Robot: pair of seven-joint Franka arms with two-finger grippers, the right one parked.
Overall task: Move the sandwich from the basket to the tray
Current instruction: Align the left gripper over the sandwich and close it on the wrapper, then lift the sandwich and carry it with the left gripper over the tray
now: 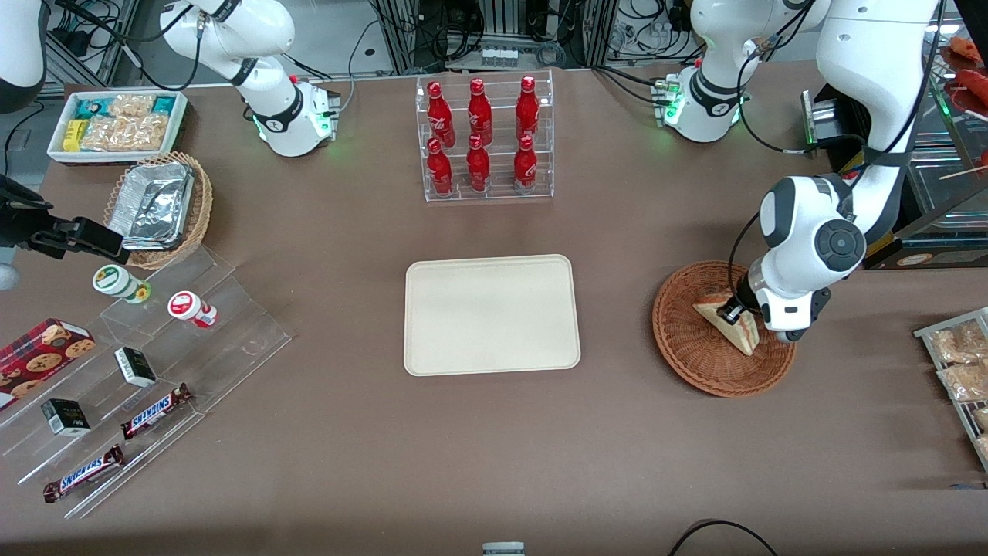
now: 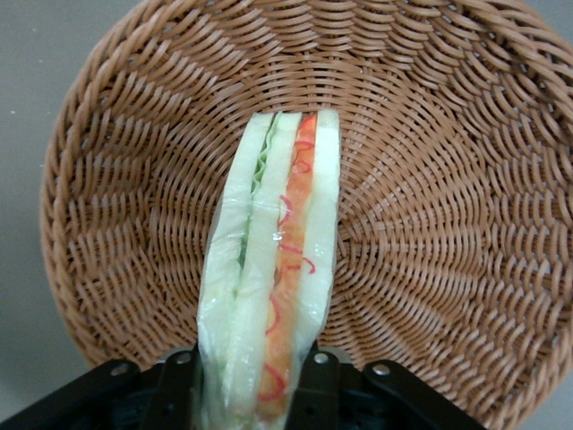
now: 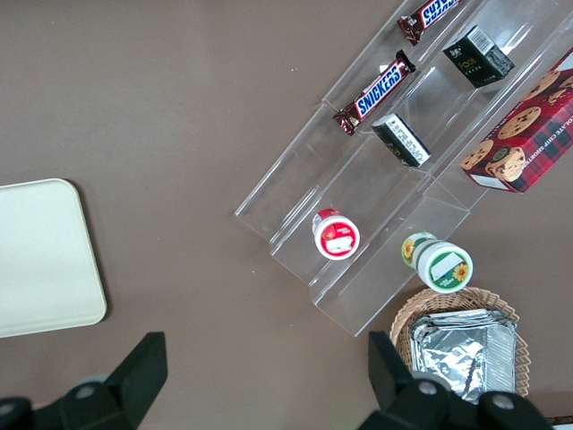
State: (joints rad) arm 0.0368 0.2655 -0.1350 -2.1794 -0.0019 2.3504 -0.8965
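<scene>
Gripping one sandwich [image 2: 273, 287], the tool [image 2: 255, 381] sits in one basket [image 2: 430, 179]; one tray [image 1: 492, 314] nearby.

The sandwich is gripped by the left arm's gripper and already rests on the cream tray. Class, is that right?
Not quite. The gripper is shut on the sandwich, but the sandwich is in the basket, not on the tray, as the front view shows.

Brown table [image 1: 347, 432], tray [image 1: 492, 314], basket [image 1: 695, 351], 6-bottle rack [image 1: 485, 139], gripper [image 1: 732, 315] above basket
</scene>
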